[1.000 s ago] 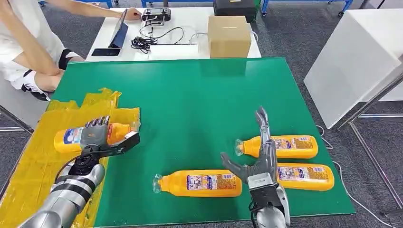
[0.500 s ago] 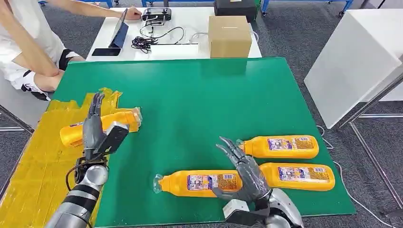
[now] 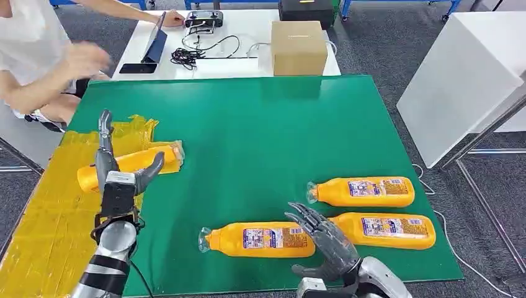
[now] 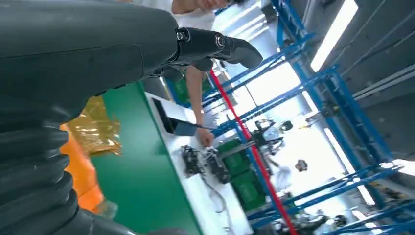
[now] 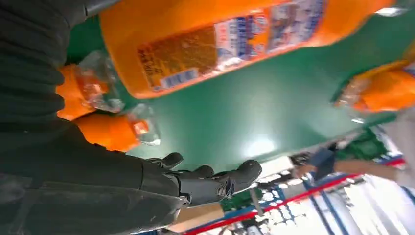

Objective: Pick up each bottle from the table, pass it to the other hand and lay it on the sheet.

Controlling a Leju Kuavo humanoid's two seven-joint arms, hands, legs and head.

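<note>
4 orange bottles are seen on the green desk (image 3: 260, 124). 1 bottle (image 3: 133, 162) is laid on the yellow sheet (image 3: 43, 217) at the left, its clear cap end pointed right and resting at the sheet's right edge. The other 3 are laid on the bare green surface at the near right, all with caps pointed left: the far-right bottle (image 3: 363, 192), the near-right bottle (image 3: 387, 230) just beside it on the near side, and the middle bottle (image 3: 257, 239) to the left of that one.

The left hand (image 3: 118, 177) is held above the sheet just in front of the bottle there, its fingers spread apart and pointed away, with nothing grasped. The right hand (image 3: 325, 242) is held at the near edge of the desk, over the gap between the middle bottle and the near-right bottle, its fingers parted and curved with nothing between them; whether any bottle is touched cannot be told. In the right wrist view the same hand (image 5: 205, 183) is seen empty, with the label of 1 bottle (image 5: 220, 39) close by.

Beyond the green desk, 1 cardboard box (image 3: 299, 47), 1 tablet (image 3: 155, 40), 1 phone (image 3: 138, 67) and a tangle of black cables (image 3: 189, 54) are set on a white table (image 3: 248, 25). 1 person (image 3: 37, 56) is seated at the far left, an arm raised and blurred.
</note>
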